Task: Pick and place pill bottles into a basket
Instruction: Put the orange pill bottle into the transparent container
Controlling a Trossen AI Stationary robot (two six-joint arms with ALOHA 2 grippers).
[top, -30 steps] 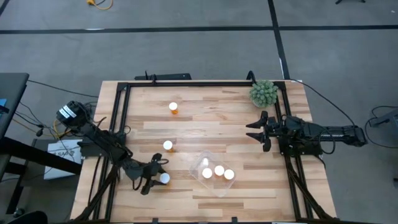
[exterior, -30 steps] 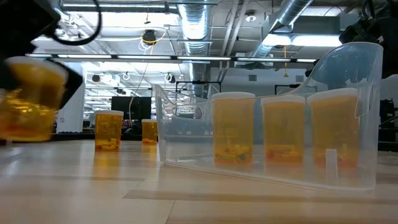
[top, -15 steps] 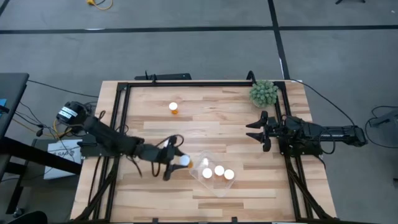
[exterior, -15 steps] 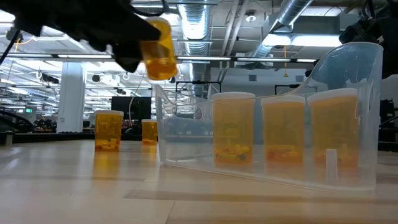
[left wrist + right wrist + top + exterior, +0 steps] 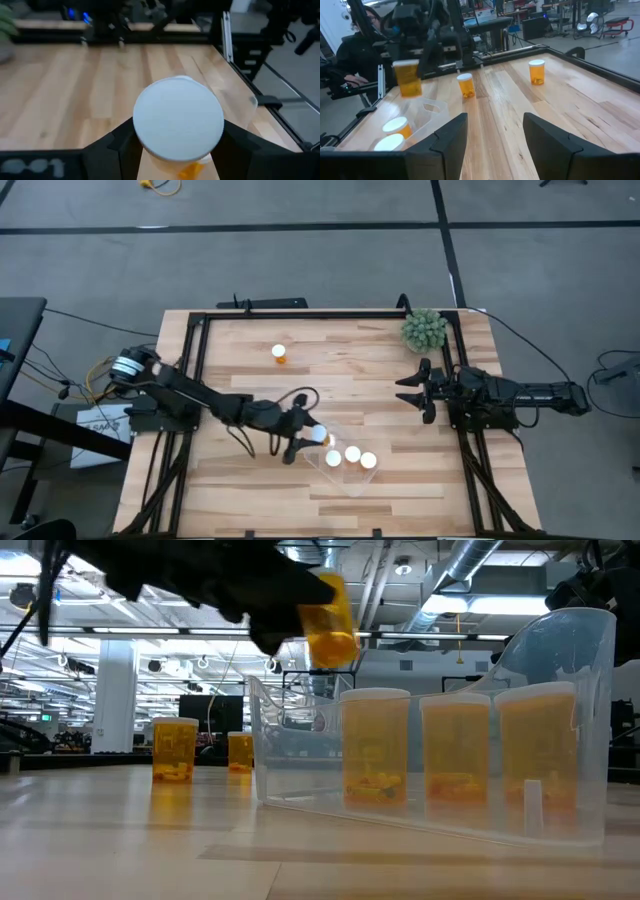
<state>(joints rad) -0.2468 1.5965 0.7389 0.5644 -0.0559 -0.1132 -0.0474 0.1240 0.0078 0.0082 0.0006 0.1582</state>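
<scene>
Left end effector (image 5: 303, 437) advanced, gripping pill bottle (image 5: 319, 435) above basket (image 5: 345, 480) edge.

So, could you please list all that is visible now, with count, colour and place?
pill bottles on the table: 2, orange with white caps, standing left of the basket in the low view
pill bottles in the basket: 3, orange, white caps, in a row
held pill bottle: 1, orange, in the air above the basket's edge
basket: 1, clear, front middle of the table
plant ball: 1, green, far right corner
frame: 1, black, around the table
table: 1, light wood
person: 1, dark clothes, beyond the table
left gripper: shut on the held pill bottle
right gripper: open, waiting at the right edge
</scene>
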